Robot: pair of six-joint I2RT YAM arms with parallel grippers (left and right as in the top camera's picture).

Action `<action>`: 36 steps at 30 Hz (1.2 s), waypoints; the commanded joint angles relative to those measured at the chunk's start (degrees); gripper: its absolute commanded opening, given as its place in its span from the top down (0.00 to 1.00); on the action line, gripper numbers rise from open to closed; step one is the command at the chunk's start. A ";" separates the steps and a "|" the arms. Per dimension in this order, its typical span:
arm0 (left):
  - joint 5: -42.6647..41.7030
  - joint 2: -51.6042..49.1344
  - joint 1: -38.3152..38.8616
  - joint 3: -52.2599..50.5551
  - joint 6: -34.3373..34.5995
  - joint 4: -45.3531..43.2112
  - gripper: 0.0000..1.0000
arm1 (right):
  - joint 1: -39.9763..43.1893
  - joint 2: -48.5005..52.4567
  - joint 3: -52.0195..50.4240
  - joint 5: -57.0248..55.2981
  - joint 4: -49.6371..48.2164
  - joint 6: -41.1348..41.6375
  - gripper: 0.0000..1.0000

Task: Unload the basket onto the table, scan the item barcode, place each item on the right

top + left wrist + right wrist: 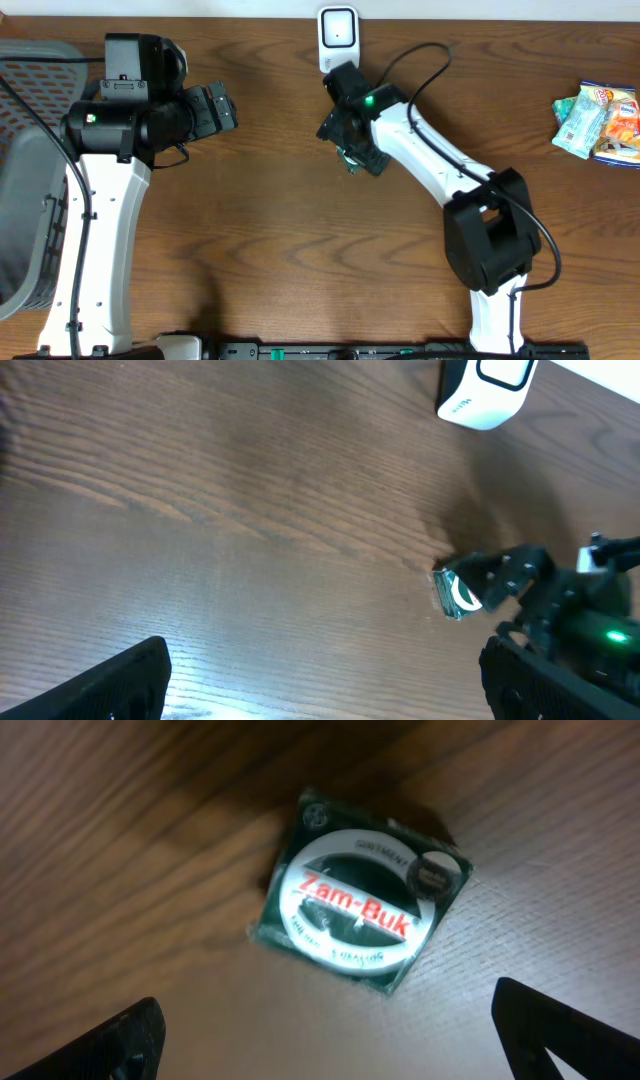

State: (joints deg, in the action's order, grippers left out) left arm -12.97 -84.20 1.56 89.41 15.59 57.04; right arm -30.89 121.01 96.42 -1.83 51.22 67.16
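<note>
The item is a small dark green Zam-Buk ointment box (358,905) with a white round label, lying flat on the wooden table. No barcode shows on its upper face. My right gripper (330,1040) hovers just above it, open, with nothing between its fingers. In the overhead view the box (349,158) peeks out under the right gripper (352,135), below the white scanner (338,38) at the table's far edge. My left gripper (215,108) hangs open and empty to the left. Its wrist view shows the box (455,592) and the scanner (487,390).
A grey mesh basket (25,180) stands at the left edge, behind the left arm. Several snack packets (600,120) lie at the far right. The right arm's black cable arcs over the table by the scanner.
</note>
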 commanded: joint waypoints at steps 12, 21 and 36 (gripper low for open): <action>0.20 -0.04 -0.22 0.22 -0.35 0.17 0.02 | 0.63 3.65 -8.59 -4.28 -8.31 8.57 0.17; 0.20 -0.04 -0.20 0.22 -0.35 0.15 0.02 | 3.93 4.13 -8.48 2.89 -8.09 -9.46 0.36; 0.20 -0.04 -0.20 0.22 -0.35 0.17 0.02 | 11.23 2.93 -8.35 26.93 1.77 -54.82 0.51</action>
State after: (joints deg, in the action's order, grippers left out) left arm -12.97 -84.20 1.56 89.41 15.59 57.04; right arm -20.45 123.07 89.12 15.86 52.38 25.93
